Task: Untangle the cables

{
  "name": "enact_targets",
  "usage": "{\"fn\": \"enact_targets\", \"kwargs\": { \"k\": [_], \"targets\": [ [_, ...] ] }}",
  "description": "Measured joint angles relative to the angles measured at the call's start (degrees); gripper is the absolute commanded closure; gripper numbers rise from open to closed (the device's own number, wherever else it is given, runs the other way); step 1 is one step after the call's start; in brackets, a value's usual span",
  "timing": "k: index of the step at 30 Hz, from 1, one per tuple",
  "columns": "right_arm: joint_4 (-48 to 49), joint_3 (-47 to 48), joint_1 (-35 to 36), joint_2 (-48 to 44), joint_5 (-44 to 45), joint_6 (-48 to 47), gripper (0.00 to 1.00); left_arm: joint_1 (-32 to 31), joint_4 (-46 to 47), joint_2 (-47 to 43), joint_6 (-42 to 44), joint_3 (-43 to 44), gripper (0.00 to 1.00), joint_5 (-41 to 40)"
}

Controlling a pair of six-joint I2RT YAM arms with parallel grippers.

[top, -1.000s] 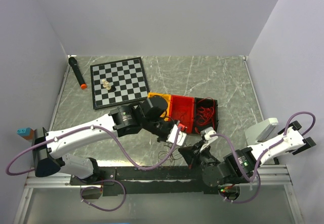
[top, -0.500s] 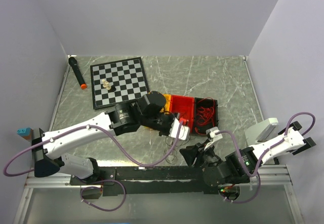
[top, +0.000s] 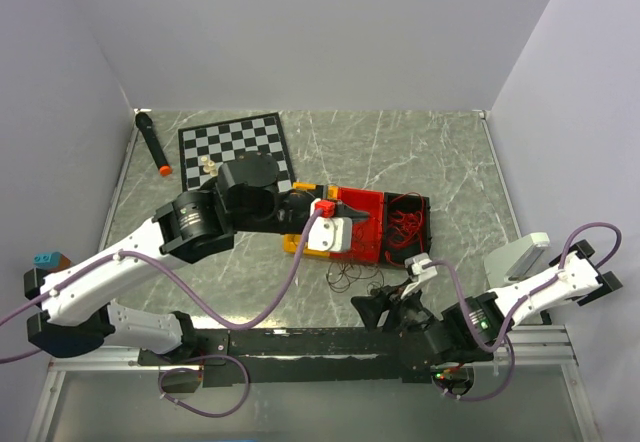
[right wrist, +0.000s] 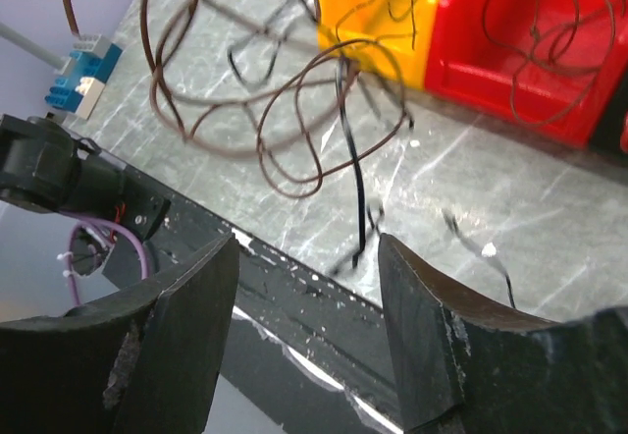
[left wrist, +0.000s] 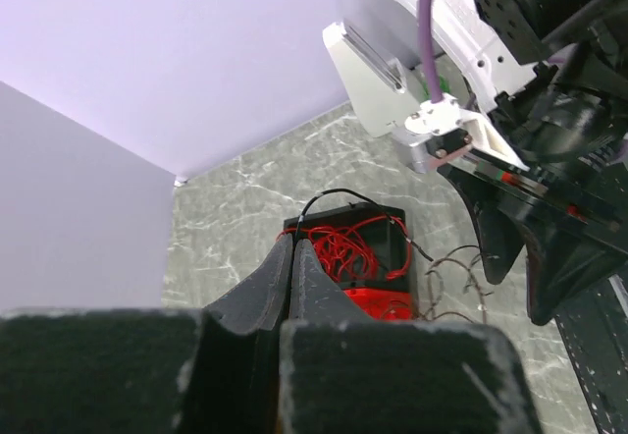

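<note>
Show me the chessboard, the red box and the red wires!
chessboard (top: 232,140): top view, on bare squares.
red box (top: 362,194): top view, on its far rim.
red wires (top: 405,224): top view, on the middle of the tangle.

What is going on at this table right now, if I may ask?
Two robot arms are working on a tangle of thin cables. The left pincer is shut on a dark strand, it seems, and holds it above the red bin, with loops hanging towards the table. The right pincer is open, low at the near edge, with one black strand between its fingers. More red strands lie in the black bin.
</note>
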Motion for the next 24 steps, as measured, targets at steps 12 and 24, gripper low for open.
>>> {"fn": "enact_targets", "kwargs": {
  "k": [12,24],
  "targets": [
    [21.88,0.42,-0.44,3.06,5.42,-20.7,0.24,-0.11,0.22,-0.55,-0.11,0.04,0.99,-2.82],
    [33.11,2.75,-7.91,10.64,4.72,-30.47,0.25,-2.64,3.63,2.91,-4.66,1.86,0.99,-14.05]
  ]
}}
